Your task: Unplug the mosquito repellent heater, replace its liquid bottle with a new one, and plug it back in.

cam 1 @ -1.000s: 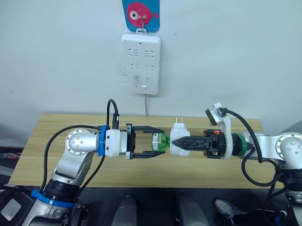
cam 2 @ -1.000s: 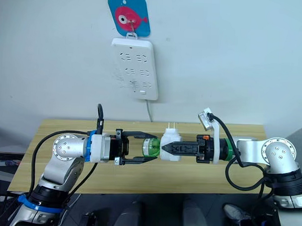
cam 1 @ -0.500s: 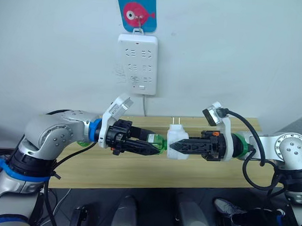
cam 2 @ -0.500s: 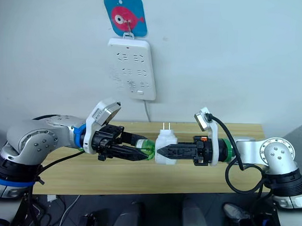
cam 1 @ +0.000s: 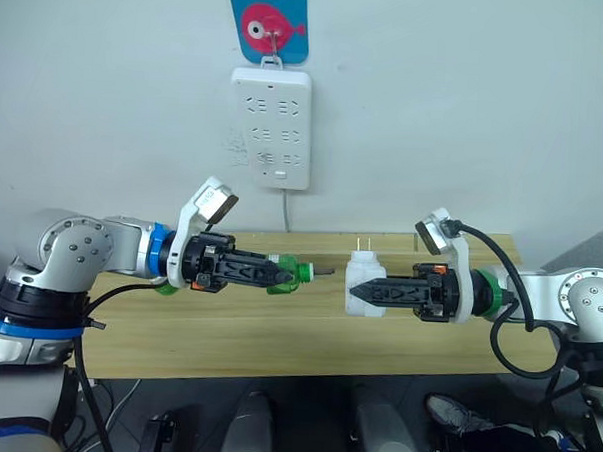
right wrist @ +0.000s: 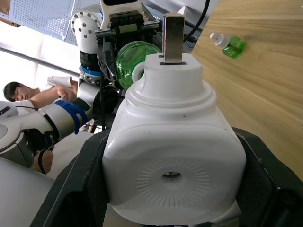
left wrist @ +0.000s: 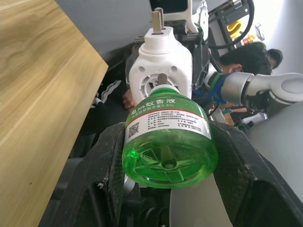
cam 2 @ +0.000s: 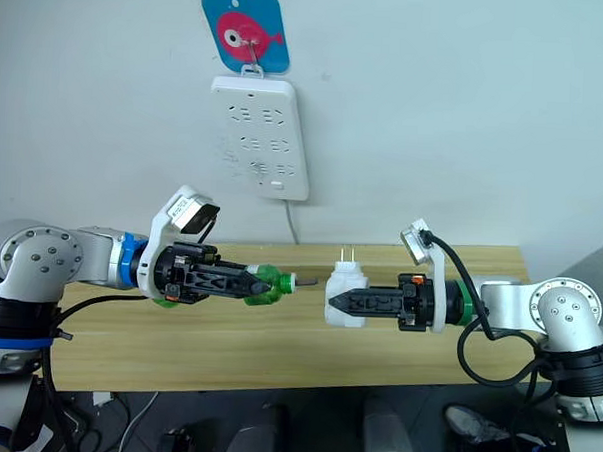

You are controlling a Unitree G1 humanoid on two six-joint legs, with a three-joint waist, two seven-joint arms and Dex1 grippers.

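Left eye view: the left gripper (cam 1: 279,276) is clamped on a green liquid bottle (cam 1: 288,272), wick pointing at the mosquito repellent heater (cam 1: 360,287), which the right gripper (cam 1: 371,289) pinches above the wooden surface (cam 1: 277,330). Bottle and heater are apart. A second bottle (right wrist: 227,45) lies on the surface. Risks, as judged: confusing the two bottles; a smooth bottle slipping if the grip loosens; a misaligned wick snagging the heater's opening.

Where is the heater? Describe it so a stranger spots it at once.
Over the wooden table, two grippers face each other. The right gripper holds the heater: a small white rounded unit with two metal prongs pointing up, unlike the green bottle in the left gripper.
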